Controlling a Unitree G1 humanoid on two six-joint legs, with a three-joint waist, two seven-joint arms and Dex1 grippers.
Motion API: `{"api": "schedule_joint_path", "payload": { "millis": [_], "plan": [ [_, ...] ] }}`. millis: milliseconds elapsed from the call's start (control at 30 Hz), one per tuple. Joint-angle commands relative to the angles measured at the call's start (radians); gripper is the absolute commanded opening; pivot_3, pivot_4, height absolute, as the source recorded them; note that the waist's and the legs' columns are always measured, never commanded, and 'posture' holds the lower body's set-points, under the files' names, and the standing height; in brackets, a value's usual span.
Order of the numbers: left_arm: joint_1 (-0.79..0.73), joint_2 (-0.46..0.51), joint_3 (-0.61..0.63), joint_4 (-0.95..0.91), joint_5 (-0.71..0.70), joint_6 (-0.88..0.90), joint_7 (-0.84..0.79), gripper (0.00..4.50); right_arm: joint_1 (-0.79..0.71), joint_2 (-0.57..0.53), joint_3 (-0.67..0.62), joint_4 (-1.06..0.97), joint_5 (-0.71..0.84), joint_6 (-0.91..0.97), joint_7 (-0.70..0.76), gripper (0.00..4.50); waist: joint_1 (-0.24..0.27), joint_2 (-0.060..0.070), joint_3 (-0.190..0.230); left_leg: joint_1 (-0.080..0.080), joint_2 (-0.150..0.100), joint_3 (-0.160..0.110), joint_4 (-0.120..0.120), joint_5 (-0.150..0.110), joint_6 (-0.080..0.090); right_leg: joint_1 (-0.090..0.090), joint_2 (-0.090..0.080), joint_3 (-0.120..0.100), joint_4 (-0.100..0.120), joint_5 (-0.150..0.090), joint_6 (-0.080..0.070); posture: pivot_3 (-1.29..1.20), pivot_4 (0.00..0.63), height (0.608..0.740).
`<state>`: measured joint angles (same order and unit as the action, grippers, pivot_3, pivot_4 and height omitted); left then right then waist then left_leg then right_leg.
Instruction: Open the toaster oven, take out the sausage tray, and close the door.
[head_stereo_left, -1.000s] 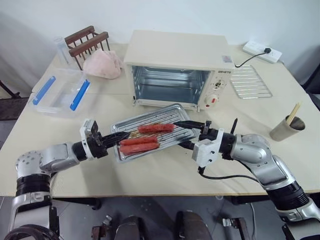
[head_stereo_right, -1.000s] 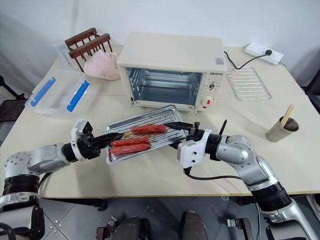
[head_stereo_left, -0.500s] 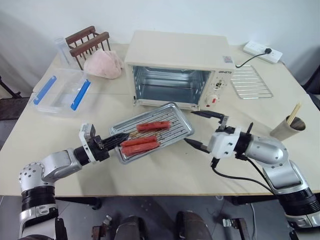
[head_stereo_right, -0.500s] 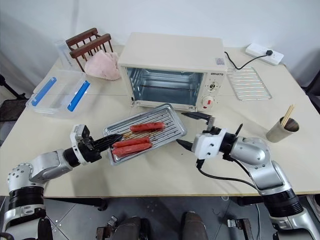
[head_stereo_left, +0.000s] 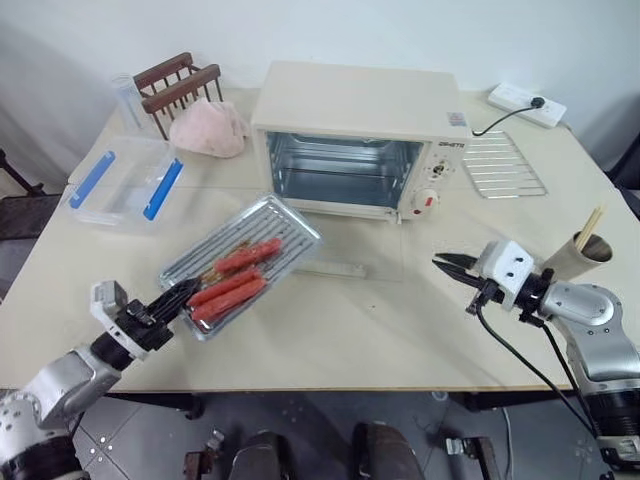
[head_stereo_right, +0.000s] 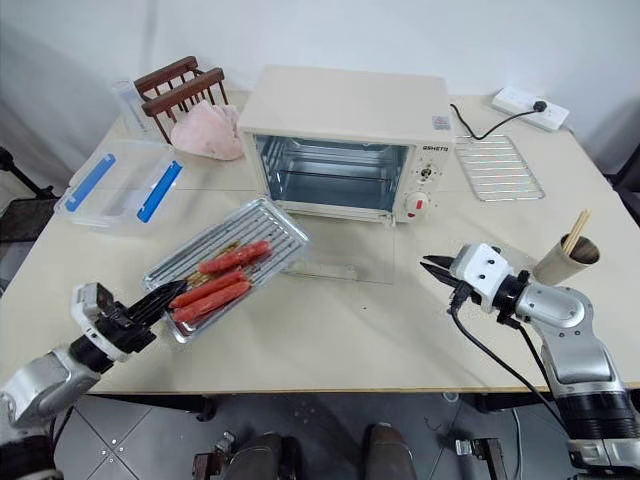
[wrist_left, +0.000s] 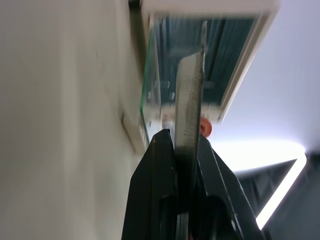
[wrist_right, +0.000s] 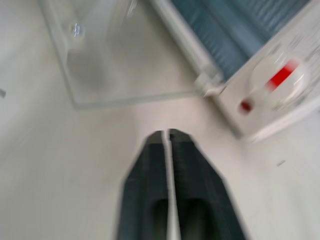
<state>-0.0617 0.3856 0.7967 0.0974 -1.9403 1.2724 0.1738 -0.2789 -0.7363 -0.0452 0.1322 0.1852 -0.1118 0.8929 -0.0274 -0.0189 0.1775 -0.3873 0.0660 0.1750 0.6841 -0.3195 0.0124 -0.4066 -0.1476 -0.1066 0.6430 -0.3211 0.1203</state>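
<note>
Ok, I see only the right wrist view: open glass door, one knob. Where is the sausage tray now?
Observer: The sausage tray is out of the toaster oven, left of the door, its near corner clamped in the left gripper.
Operator: Anything close to my right gripper?
Observer: A cup with chopsticks stands on its right, apart from it.
Operator: And the wire rack?
Observer: The wire rack lies on the table, right of the oven.

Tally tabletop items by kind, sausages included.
Oven: 1
Tray: 1
Sausages: 3
Wire rack: 1
Plastic box: 1
Wooden rack: 1
Pink cloth: 1
Cup: 1
Power strip: 1
Total: 11
</note>
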Motion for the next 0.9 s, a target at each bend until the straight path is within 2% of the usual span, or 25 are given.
{"api": "schedule_joint_path", "payload": {
  "millis": [33,233,367,600,800,900],
  "plan": [
    [0.058,-0.101,0.103,-0.151,-0.032,-0.097,0.039,0.00,-0.033,0.022,0.011,0.026,0.004,0.007,0.015,0.02,0.000,0.000,0.000,0.000,0.000,0.000,0.000,0.000,0.000,0.000,0.000,0.000,0.000,0.000,0.000,0.00,0.150,0.740],
    [0.087,-0.330,0.248,-0.346,-0.032,-0.333,0.098,0.00,-0.073,0.080,0.049,0.101,-0.011,0.106,-0.007,0.02,0.000,0.000,0.000,0.000,0.000,0.000,0.000,0.000,0.000,0.001,0.000,0.000,-0.006,0.000,0.000,0.00,0.150,0.740],
    [0.065,-0.408,0.285,-0.420,-0.032,-0.511,0.202,0.00,-0.119,0.139,0.062,0.186,-0.026,0.098,-0.032,0.02,0.000,0.000,0.000,0.000,0.000,0.000,0.000,0.000,0.000,0.002,0.001,0.000,-0.007,0.000,0.000,0.00,0.150,0.740],
    [0.089,-0.395,0.244,-0.409,-0.032,-0.512,0.215,0.00,-0.166,0.215,0.059,0.240,0.013,-0.013,0.031,0.02,0.002,-0.001,-0.001,0.002,0.000,-0.002,0.001,0.000,0.001,0.008,0.001,-0.004,-0.012,0.000,0.000,0.00,0.150,0.740],
    [0.116,-0.351,0.233,-0.356,-0.032,-0.432,0.157,0.00,-0.149,0.244,0.002,0.176,0.130,-0.076,0.111,0.02,0.001,-0.001,-0.001,0.002,0.000,-0.003,0.000,0.000,0.002,0.009,0.001,-0.004,-0.014,0.000,0.000,0.00,0.150,0.740],
    [0.117,-0.335,0.241,-0.327,-0.032,-0.416,0.155,0.00,-0.150,0.252,-0.036,0.125,0.180,-0.069,0.098,0.02,0.001,-0.001,-0.001,0.002,0.000,-0.003,0.000,0.000,0.002,0.009,0.001,-0.004,-0.014,0.000,0.000,0.00,0.150,0.740]
  ]
}}
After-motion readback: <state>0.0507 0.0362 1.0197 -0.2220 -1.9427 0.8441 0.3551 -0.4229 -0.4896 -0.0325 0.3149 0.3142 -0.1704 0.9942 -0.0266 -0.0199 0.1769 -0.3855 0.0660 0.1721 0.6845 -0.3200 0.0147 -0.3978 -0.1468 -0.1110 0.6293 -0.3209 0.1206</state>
